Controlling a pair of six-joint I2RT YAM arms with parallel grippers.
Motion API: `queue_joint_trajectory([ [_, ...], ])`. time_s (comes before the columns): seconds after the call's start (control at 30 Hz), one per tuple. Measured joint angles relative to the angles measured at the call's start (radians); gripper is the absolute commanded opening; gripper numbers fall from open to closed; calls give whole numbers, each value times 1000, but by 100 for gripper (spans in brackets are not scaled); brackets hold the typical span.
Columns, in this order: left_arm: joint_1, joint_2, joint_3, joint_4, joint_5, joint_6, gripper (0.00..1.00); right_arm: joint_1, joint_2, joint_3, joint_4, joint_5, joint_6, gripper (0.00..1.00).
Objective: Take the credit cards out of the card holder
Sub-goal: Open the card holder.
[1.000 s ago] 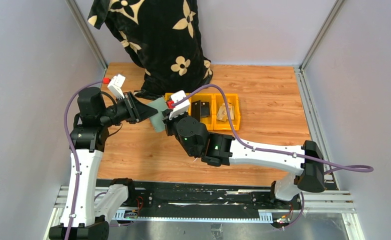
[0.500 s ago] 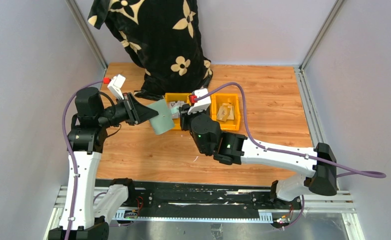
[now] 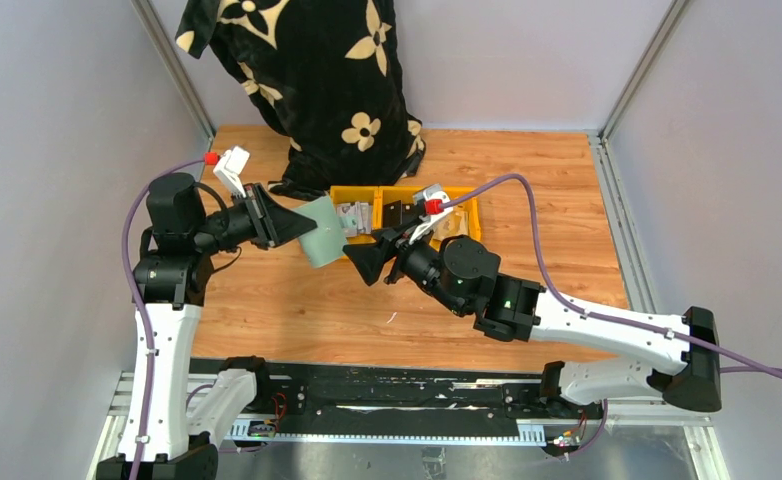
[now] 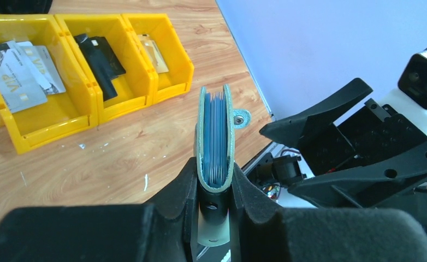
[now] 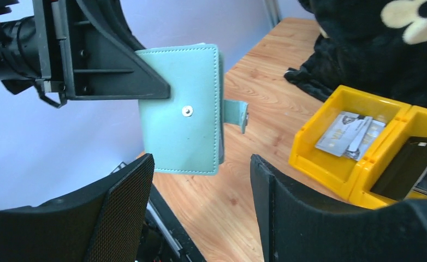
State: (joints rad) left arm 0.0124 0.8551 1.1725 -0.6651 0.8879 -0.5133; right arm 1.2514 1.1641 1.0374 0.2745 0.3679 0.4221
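Note:
The sage-green card holder (image 3: 322, 232) hangs folded above the table, and my left gripper (image 3: 302, 225) is shut on its spine end. In the left wrist view the card holder (image 4: 215, 136) stands edge-on between the gripper's (image 4: 215, 174) jaws, blue layers showing between its covers. My right gripper (image 3: 365, 264) is open just right of it. In the right wrist view the card holder (image 5: 181, 109), snap tab (image 5: 236, 114) loose, lies beyond the empty gripper (image 5: 200, 161). Pale credit cards (image 4: 20, 82) lie in the left bin, a black one (image 4: 99, 52) in the middle, a tan one (image 4: 152, 52) in the right.
Three joined yellow bins (image 3: 407, 190) stand on the wooden table behind the grippers. A black cloth bag with cream flowers (image 3: 317, 80) leans at the back left. Grey walls enclose the table on three sides.
My right gripper left the card holder, passed over the left bin and opened. It now points at the holder from the right. The left gripper kept hold and barely moved.

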Motion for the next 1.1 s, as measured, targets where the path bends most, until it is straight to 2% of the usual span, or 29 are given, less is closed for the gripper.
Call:
queue_joint_trajectory([
  [0.3,0,-6,0,60,51,-47,0,-26,93,57,-16,-57,49,64],
  [0.6,0,-23,0,109,86,-79,0,-189,99,58,49,-248,202,57],
  [0.7,0,-29,0,116,99,-90,0,-201,106,58,88,-317,231,51],
  [0.83,0,-32,0,126,108,-104,0,-201,111,58,109,-377,264,38],
  [1.0,0,-32,0,141,109,-119,0,-214,110,58,120,-402,297,21],
  [1.1,0,-32,0,148,108,-127,0,-224,105,56,121,-413,315,16],
])
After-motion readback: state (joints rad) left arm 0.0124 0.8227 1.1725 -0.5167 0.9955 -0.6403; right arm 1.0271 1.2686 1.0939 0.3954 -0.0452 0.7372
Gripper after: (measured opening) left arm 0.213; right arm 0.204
